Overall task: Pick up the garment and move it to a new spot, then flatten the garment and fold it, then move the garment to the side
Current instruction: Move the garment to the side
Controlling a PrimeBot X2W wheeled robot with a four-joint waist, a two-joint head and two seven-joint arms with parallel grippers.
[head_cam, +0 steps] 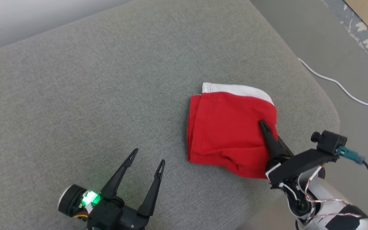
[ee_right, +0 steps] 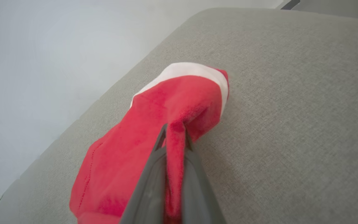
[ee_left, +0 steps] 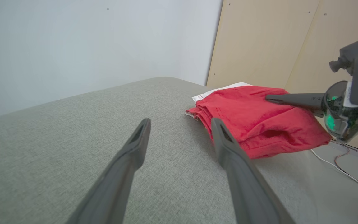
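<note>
The garment is red with a white band, folded into a thick square on the right part of the grey cushion. My right gripper is shut on a ridge of its red cloth near the right edge; in the right wrist view the garment is pinched between the fingers. My left gripper rests open over bare cushion, left of the garment and apart from it. In the left wrist view its fingers stand wide apart, with the garment and the right gripper to the right.
The cushion's rounded right edge lies close to the garment, with grey floor beyond. A white cable runs across that floor. A pale wall and wooden panels stand behind. Bare cushion spreads to the left and back.
</note>
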